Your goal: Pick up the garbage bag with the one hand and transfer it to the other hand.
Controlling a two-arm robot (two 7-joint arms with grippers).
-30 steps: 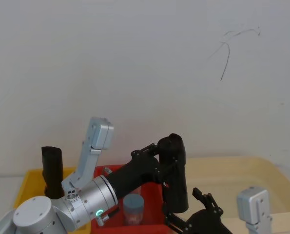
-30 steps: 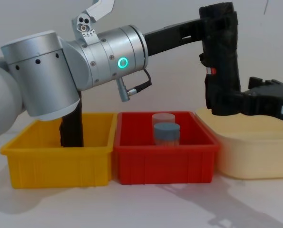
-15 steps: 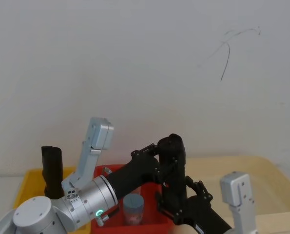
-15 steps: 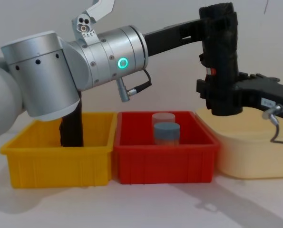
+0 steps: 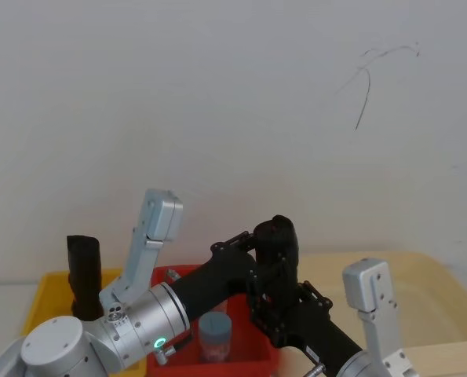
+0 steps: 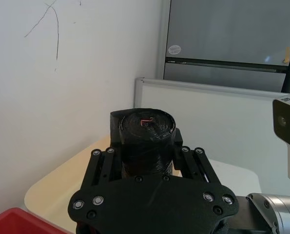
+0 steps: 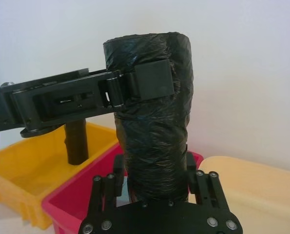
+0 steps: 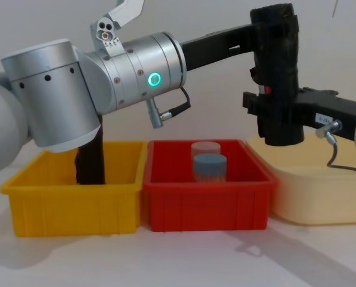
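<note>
On the white bench (image 8: pixel 166 263) stand, side by side, a yellow plastic bin (image 8: pixel 64 212) holding a plain black roll (image 8: pixel 91 161), a red plastic bin (image 8: pixel 207 206) with a clear jar capped in grey-blue (image 8: pixel 209 167), and a cream tub (image 8: pixel 321 200). Above the seam between the red bin and the tub, the tall black, tightly rolled garbage bag (image 8: pixel 277 72) hangs upright in the air. The long black two-finger left tool (image 8: pixel 272 33), on its bulky silver-grey arm with the green-lit ring, is clamped on the bag's upper end. The black right tool (image 8: pixel 273 113) with the white sticker sits around the lower part, just below the small red-and-white label (image 8: pixel 262 89); whether it is pressing yet I cannot tell. The roll looks light and firm as a bundle, but its crinkly film is likely slick and may give under pressure. The sound hold is therefore square across the lower barrel, apart from the left tool. Compared with a second ago, the right tool has come in from the tub side and risen from the roll's foot to enclose it. The bag and left tool have not shifted. Behind all is a white wall (image 5: pixel 217 118).
</note>
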